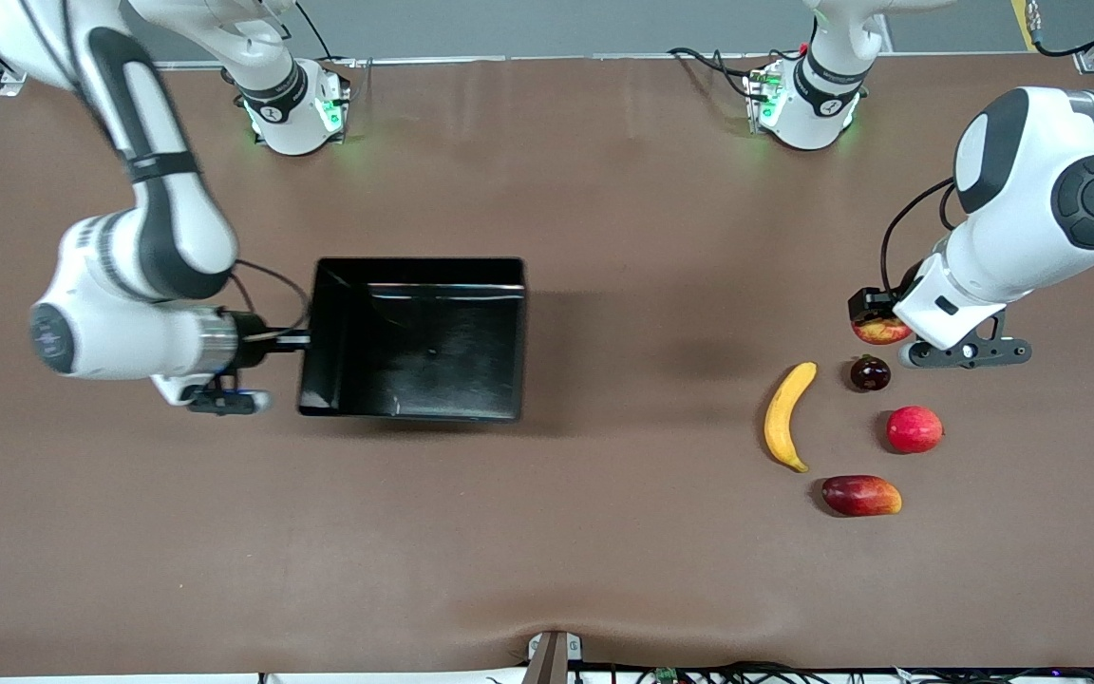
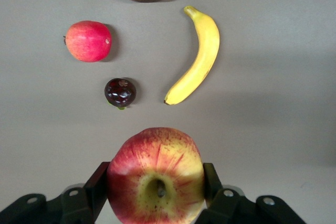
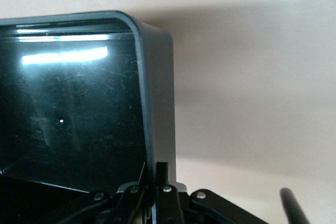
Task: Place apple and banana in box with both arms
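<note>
Left gripper (image 2: 156,190) pinched small red-yellow streaked apple (image 2: 156,179) w/ fingers (image 2: 97,182) on both sides, beside small dark round fruit (image 1: 870,372). Curved yellow banana (image 1: 787,414) lay near bright red round fruit (image 1: 914,428) & red-orange mango (image 1: 860,495), nearer front camera. Right gripper (image 3: 157,195) clamped tight on wall of shallow glossy black plastic box (image 1: 414,337), toward right arm's end of brown table (image 1: 547,551).

A: How's the light?
B: Even, from overhead. A soft shadow falls on the desk (image 1: 604,532) beside the box (image 1: 414,337).
A: Glare?
B: White streaks on the box's glossy black floor. The apple (image 2: 156,177), close up, looks slightly soft.
</note>
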`<state>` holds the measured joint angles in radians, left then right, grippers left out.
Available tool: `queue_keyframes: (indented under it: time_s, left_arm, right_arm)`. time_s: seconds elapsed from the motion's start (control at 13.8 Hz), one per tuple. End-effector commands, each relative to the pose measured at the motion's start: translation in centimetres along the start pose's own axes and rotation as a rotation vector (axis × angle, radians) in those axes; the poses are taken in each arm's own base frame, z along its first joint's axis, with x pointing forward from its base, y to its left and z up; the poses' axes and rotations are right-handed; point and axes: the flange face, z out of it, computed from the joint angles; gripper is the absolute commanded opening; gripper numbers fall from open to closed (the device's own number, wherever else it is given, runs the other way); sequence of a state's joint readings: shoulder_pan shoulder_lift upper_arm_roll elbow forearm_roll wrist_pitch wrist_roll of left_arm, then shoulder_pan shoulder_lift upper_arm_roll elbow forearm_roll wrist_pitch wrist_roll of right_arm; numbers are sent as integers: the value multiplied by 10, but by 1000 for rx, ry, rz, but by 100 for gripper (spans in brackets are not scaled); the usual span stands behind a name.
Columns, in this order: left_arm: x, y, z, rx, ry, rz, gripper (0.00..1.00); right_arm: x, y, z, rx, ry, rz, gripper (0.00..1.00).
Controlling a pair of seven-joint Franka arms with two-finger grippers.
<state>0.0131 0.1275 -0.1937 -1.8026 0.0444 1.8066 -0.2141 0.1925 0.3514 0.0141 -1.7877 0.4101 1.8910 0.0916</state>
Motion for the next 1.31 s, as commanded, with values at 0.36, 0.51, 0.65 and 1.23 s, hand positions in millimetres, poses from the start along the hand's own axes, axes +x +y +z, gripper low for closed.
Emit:
queue_keyframes:
  time_s: [0.36,0.51,0.65,1.23]
  left_arm:
    - [-8,18,-20,-52,7,-33,0]
    - [-10,26,-4,-46,-37,-52,0]
    - [-9,30,-1,-46,-42,-51,0]
    - [-21,144,42,-34,-47,-143,0]
  right_arm:
    - [-27,-151,99,-24,115,29,0]
    - [-27,-164,132,-34,136,7,0]
    - [-30,-183,173,-39,163,12,0]
    - [-18,-189,189,-39,189,137,100]
